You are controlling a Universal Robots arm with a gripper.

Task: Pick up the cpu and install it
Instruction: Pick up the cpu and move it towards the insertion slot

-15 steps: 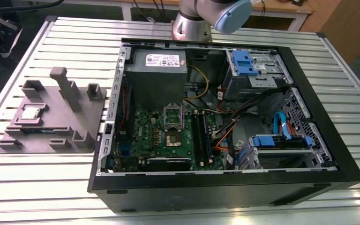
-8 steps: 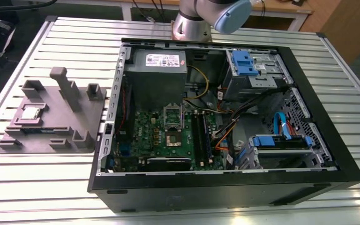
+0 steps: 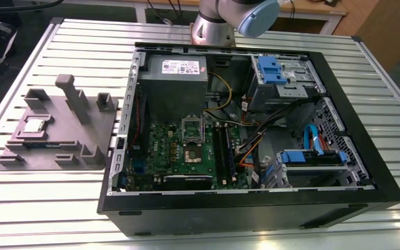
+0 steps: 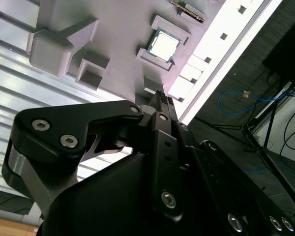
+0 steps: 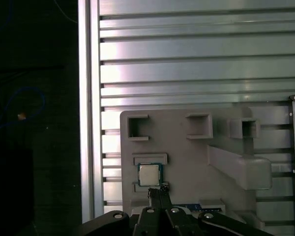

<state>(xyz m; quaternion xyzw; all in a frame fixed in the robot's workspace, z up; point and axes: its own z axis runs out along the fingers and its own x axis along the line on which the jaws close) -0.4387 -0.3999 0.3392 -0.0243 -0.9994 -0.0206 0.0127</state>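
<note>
The cpu [image 3: 33, 126], a small square chip with a shiny metal top, lies flat in a recess of the grey fixture plate [image 3: 61, 156] on the exterior view's left. Both wrist views show the cpu [image 5: 150, 174] [image 4: 163, 45] from above. My gripper [image 5: 160, 191] [image 4: 161, 97] hangs above the plate, just beside the chip and apart from it. Its black fingers are shut together with nothing between them. The motherboard socket [image 3: 191, 154] sits in the open computer case, with its metal frame [image 3: 191, 127] lying beside it.
The open black computer case [image 3: 255, 208] takes up the middle of the slatted metal table [image 3: 47, 208]. Inside it are a grey power-supply box [image 3: 173, 78], cables and blue drive brackets [image 3: 270, 70]. Raised grey blocks [image 3: 71, 96] stand on the fixture plate. A memory stick [image 3: 44, 144] lies beside the chip.
</note>
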